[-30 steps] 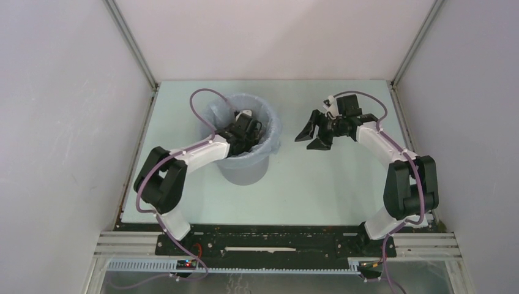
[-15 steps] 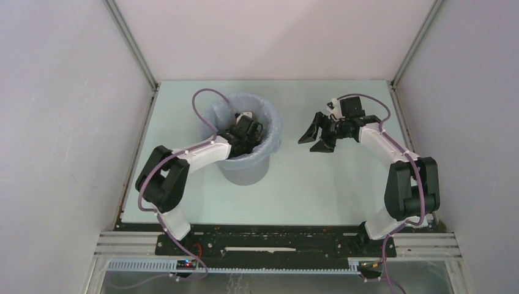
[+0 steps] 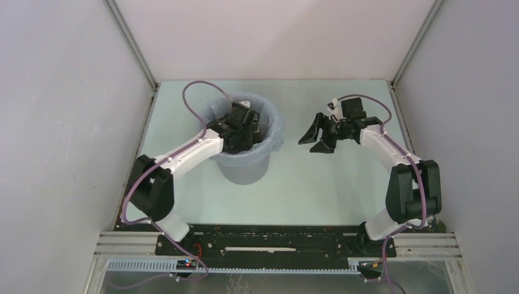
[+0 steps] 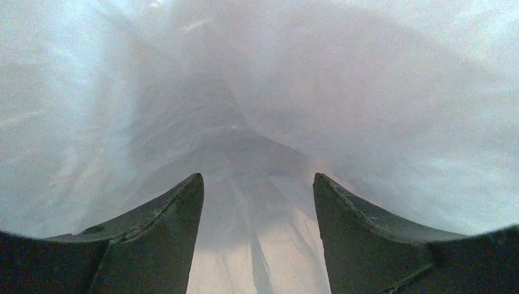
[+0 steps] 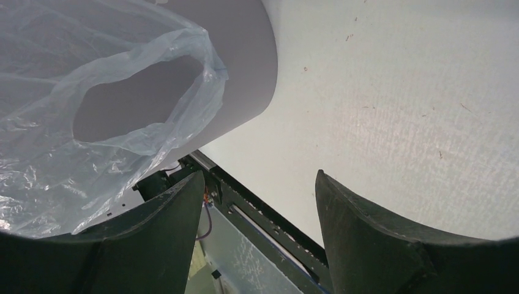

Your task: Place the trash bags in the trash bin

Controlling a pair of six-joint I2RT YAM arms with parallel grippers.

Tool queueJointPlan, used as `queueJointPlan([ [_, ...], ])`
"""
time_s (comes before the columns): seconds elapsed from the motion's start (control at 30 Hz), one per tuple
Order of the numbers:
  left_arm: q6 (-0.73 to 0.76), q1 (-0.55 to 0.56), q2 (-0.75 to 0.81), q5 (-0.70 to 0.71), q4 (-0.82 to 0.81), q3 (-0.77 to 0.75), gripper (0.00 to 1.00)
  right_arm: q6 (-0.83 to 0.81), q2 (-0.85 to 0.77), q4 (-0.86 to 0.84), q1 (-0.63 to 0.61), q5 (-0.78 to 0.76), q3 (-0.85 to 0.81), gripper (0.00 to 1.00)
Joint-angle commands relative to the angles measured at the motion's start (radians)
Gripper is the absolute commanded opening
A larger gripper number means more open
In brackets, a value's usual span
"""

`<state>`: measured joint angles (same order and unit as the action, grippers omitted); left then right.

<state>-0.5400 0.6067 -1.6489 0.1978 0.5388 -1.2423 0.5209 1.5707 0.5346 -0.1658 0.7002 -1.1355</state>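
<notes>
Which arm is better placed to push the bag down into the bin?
Left. The left tool sits inside the trash bin, jaws apart, surrounded by trash bag film; the right tool hangs open beside the bin, above the table.

The left gripper (image 3: 243,122) has risen inside the trash bin (image 3: 245,171), its jaws spreading wider. The right gripper (image 3: 313,138) edged slightly right.

One grey trash bin (image 3: 245,170) and one pale blue trash bag (image 3: 275,130) are on the single bench (image 3: 318,190). There are two robot arms, a left arm (image 3: 186,154) and a right arm (image 3: 384,146), each with one claw: the left claw (image 4: 257,179) and the right claw (image 5: 258,177).
</notes>
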Motion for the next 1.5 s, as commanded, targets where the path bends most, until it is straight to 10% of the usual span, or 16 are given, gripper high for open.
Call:
queueJointPlan([
  [0.0,0.028,0.002,0.105,0.0,0.052,-0.069,0.72,0.007,-0.047,-0.039,0.005,0.029,0.016,0.75],
  [1.03,0.115,-0.008,0.604,0.217,0.338,-0.536,0.94,-0.126,-0.492,0.254,0.011,-0.065,-0.07,0.92],
  [1.47,0.2,-0.007,0.803,0.297,0.075,-0.641,1.0,-0.156,-0.704,0.495,0.011,-0.419,-0.642,1.0],
])
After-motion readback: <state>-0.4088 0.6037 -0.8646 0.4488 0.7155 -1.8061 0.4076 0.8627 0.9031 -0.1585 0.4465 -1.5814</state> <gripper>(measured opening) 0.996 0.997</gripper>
